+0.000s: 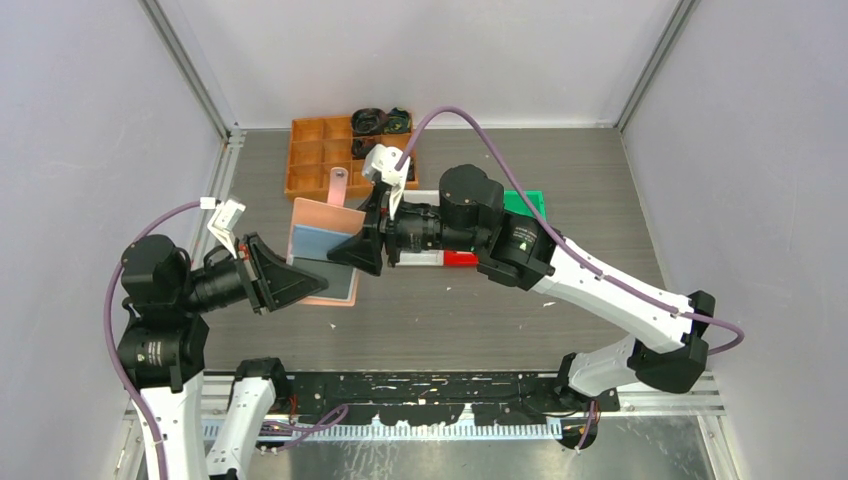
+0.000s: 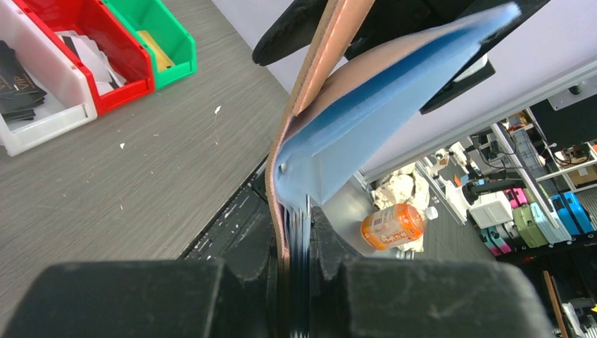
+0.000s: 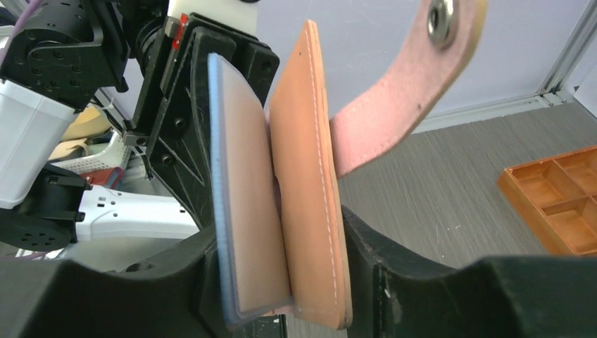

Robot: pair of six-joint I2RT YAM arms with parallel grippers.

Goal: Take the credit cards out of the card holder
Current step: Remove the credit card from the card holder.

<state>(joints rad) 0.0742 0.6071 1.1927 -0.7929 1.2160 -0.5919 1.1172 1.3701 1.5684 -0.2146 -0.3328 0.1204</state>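
Salmon-pink leather folding card holder [image 1: 318, 240] held open off the grey wood-grain table [image 1: 600, 170], just 10 o'clock of centre. Clamped at its 7 o'clock corner in left gripper [image 1: 292, 282], at its 3 o'clock edge in right gripper [image 1: 362, 243], left closed tight on it, right partly open around it. Strap tab [image 1: 338, 185] pointing to 12 o'clock, toward orange compartment tray [image 1: 312, 152]. Cannot tell whether credit cards sit in the pockets.

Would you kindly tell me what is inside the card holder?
The open card holder shows a light blue pocket and a dark one. The left pincer and right pincer cover parts; no card face shows.
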